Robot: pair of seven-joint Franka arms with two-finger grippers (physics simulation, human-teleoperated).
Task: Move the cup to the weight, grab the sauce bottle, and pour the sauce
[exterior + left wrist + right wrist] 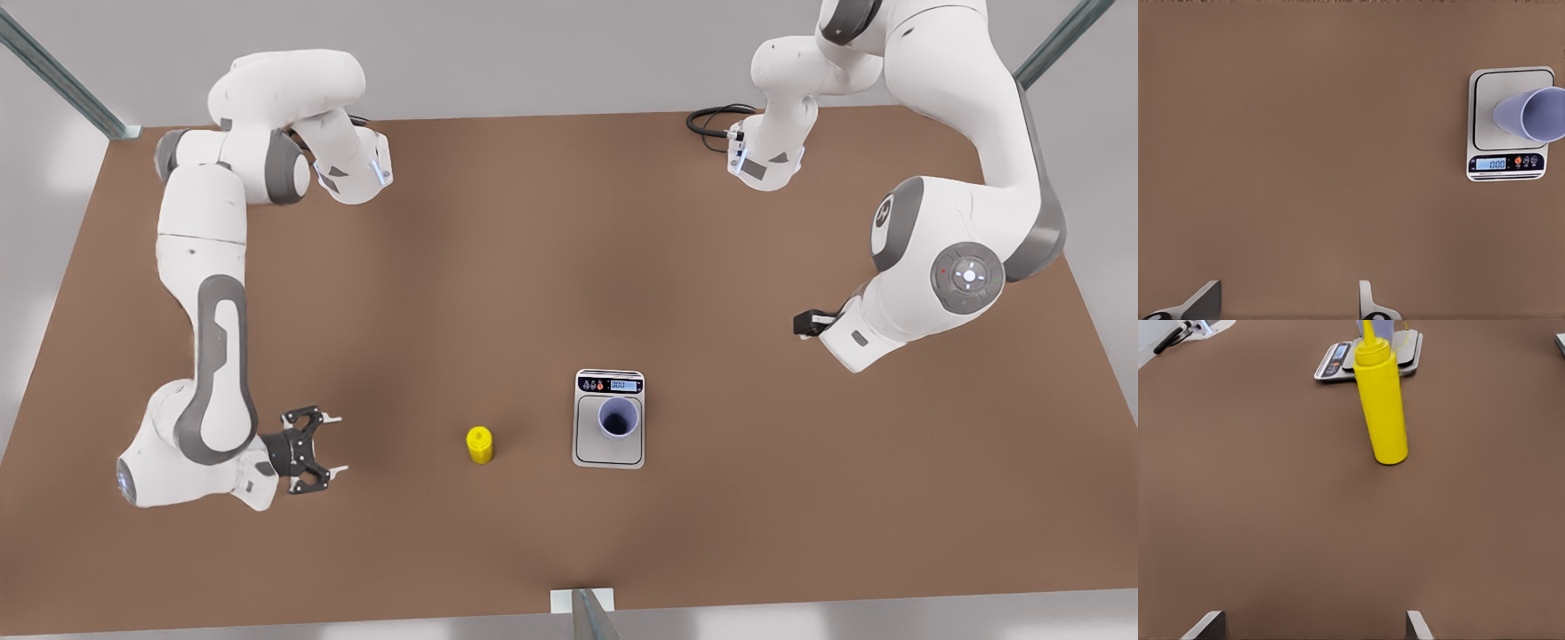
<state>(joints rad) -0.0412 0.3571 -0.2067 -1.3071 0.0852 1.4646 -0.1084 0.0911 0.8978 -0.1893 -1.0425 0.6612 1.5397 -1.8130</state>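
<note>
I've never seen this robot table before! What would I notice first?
Probably the bright yellow sauce bottle standing alone on the brown table. Beside it, a lavender cup already stands on the weight. The right gripper, open, points at the bottle from the front view's left; the left gripper, also open, looks down on bare table near the weight.

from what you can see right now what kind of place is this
Likely a simulated robot test bench: a bare brown table under two Franka arms, holding only a kitchen scale, a cup and a yellow sauce bottle.
</note>
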